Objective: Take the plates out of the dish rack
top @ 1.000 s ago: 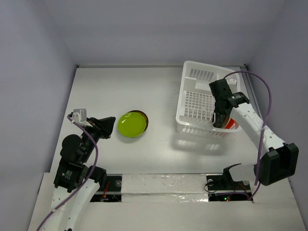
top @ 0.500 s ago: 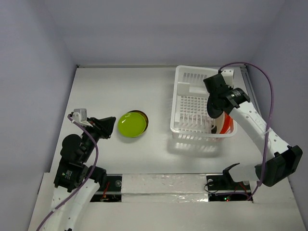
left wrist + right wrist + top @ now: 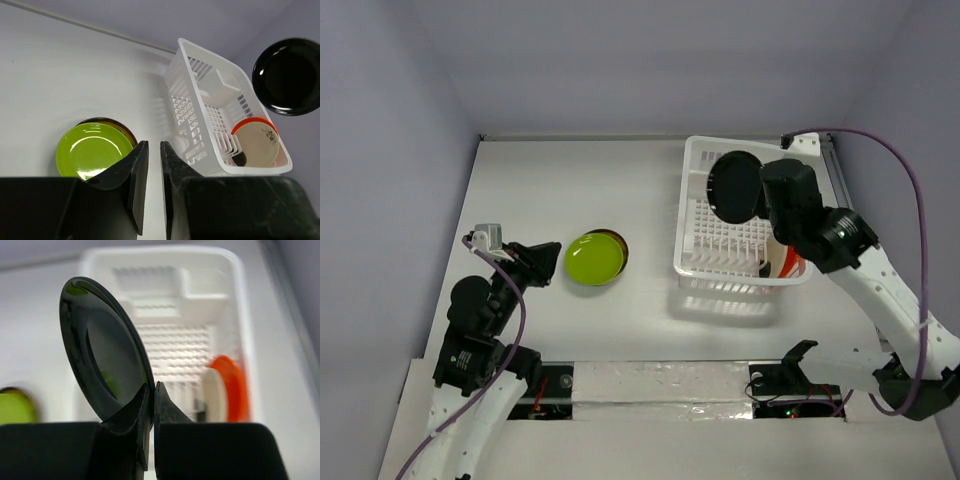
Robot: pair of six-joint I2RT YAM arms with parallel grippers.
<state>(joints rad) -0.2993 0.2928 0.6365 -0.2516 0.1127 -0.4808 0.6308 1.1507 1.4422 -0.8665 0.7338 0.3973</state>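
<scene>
Currently held: black plate [image 3: 100,345], pinched at its lower rim by the right gripper [image 3: 151,390]; jaws clamped on the edge, plate standing on edge and tilted.
Plate position: up in the air over the far half of the dish rack [image 3: 692,200], clear of its walls.
Left gripper [image 3: 152,150]: jaws nearly together, thin gap, nothing in it; hovers just beside the stack on the table.
Unloaded so far: lime green plate [image 3: 593,258] lying face up on a darker brown plate [image 3: 620,243], of which only the rim shows.
Left in rack: orange-red plate [image 3: 256,142] leaning upright at the near-right end; something dark beside it, too small to name.
Risk, grip: hold is on a thin rim only; a quick swing toward the stack would likely let the plate pivot or slip out.
Risk, rack: looks light; a low carry could catch its left wall and drag or tip it.
Risk, set-down: plate must turn flat first; put down on edge it could skid off the glossy lime one. Left arm sits close to the landing spot.
Surface: white matte table [image 3: 540,180]; silvery tape strip [image 3: 660,385] along the near edge.
Room: pale lilac walls [image 3: 380,120] on three sides; purple cable [image 3: 910,190] loops off the right arm.
</scene>
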